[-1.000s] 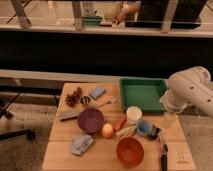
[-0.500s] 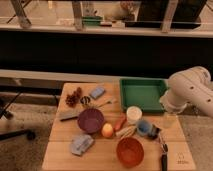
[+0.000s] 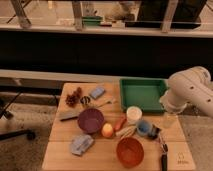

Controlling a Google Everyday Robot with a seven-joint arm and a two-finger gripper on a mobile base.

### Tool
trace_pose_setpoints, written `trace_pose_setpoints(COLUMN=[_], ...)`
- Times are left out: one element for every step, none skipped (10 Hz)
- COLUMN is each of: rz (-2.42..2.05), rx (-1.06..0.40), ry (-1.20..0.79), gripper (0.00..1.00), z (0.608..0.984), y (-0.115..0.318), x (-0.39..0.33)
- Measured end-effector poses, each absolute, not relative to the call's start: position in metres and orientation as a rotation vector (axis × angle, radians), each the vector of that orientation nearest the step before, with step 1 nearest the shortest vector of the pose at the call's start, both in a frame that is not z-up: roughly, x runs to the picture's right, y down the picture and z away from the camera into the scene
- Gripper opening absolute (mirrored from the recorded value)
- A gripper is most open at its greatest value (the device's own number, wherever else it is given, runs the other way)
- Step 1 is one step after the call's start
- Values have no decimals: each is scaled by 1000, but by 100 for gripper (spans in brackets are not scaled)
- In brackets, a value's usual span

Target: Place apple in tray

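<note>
— Apple [image 3: 107, 130] first: where does it sit?
— On the wooden worktop [image 3: 65, 150], just beside the right front edge of the purple bowl [image 3: 90, 120]. The carrot [image 3: 120, 123] lies just to its right, and the orange bowl [image 3: 130, 151] stands nearer the front edge.
— And the tray [image 3: 142, 95]?
— Green, at the back right of the worktop. The apple lies well apart from it, with a white cup [image 3: 133, 114] between the two.
— Where is the pincer [image 3: 170, 120]?
— It hangs from the white arm [image 3: 192, 90] on the right, just off the tray's front right corner, over the worktop's right side. Its jaws stand apart and grip nothing.
</note>
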State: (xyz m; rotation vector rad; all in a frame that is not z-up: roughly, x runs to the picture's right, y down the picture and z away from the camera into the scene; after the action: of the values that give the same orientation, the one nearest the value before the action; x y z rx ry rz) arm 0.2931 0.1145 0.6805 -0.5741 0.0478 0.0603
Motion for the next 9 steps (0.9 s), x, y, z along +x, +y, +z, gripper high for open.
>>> trace_pose_setpoints(rz=[60, 60, 60, 60, 60, 60, 60, 57, 52], rx=[-574, -574, -574, -574, -574, -574, -574, -571, -569], ry=[48, 48, 48, 48, 48, 48, 48, 42, 33], gripper=[80, 80, 80, 80, 80, 80, 80, 80, 80], z=[681, 681, 681, 681, 681, 680, 681, 682, 684], y=[114, 114, 114, 114, 114, 114, 114, 114, 115], x=[293, 293, 293, 293, 293, 293, 293, 293, 293])
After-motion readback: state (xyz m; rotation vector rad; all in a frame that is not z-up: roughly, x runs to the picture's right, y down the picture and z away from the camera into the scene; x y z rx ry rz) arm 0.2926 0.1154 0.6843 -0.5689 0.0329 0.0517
